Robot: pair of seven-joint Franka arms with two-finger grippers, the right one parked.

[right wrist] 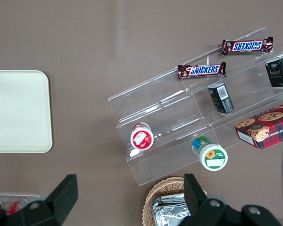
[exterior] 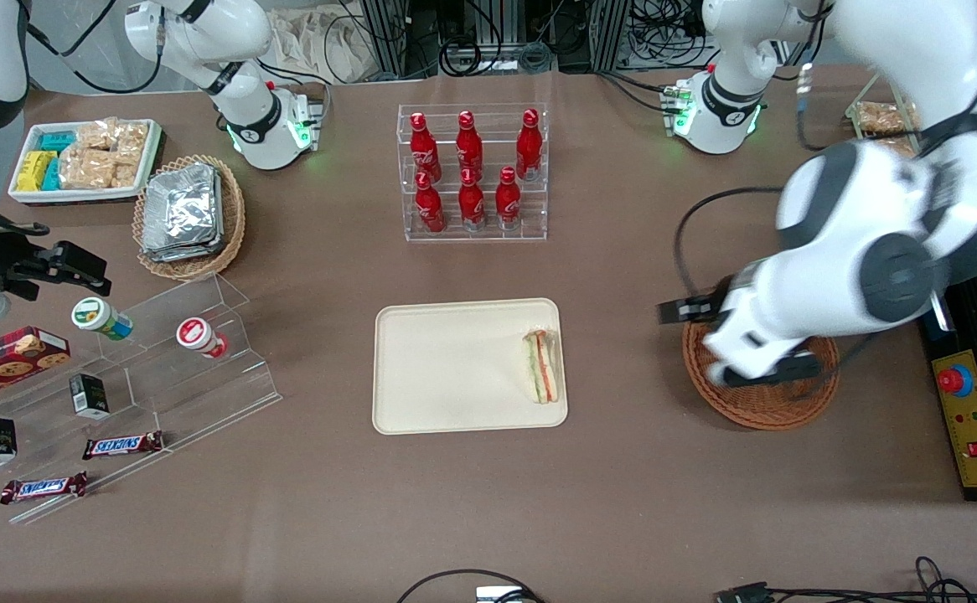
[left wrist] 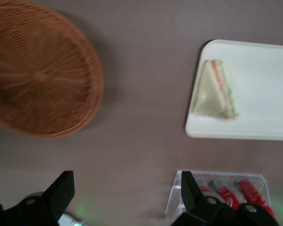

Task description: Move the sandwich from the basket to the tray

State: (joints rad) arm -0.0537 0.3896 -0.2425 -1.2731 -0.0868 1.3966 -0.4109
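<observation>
Wicker basket sits under the apparently open pincer; sandwich on tray.

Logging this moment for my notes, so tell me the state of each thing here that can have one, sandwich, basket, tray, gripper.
sandwich: lying flat on the tray, at its edge nearest the basket, still wrapped.
basket: empty, upright on the table.
tray: flat on the table, holding only the sandwich.
gripper: open, holding nothing, above the table between the basket and the tray.

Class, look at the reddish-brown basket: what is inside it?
The basket shows only bare weave in the wrist view; the open gripper hangs apart from it. The sandwich lies on the tray.
</observation>
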